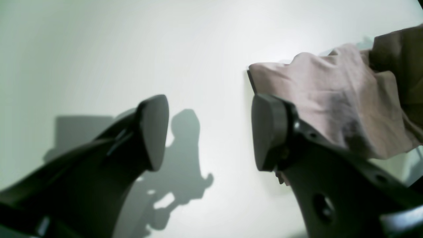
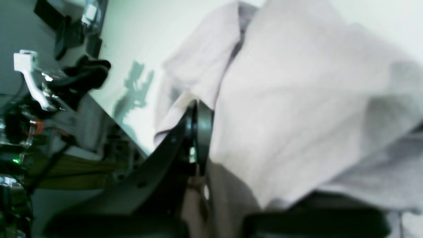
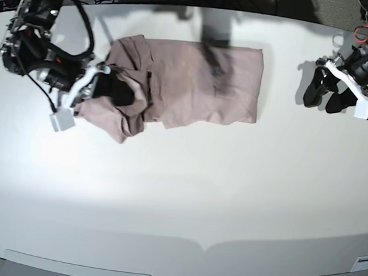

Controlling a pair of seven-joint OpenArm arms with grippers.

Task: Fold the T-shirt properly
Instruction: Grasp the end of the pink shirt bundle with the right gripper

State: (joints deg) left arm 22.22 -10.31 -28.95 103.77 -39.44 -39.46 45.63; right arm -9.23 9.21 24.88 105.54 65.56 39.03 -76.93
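Note:
The dusty-pink T-shirt lies crumpled across the far middle of the white table. Its left end is bunched up where my right gripper is shut on a fold of it. In the right wrist view the two fingers are pressed together with the T-shirt draped around them. My left gripper stands open over bare table, to the right of the shirt's right edge and apart from it. In the left wrist view its fingers are spread wide around the left gripper gap, with the T-shirt just behind the right-hand finger.
The white table stretches towards the near edge. Cables and dark equipment sit beyond the table's edge in the right wrist view, where the other arm also shows.

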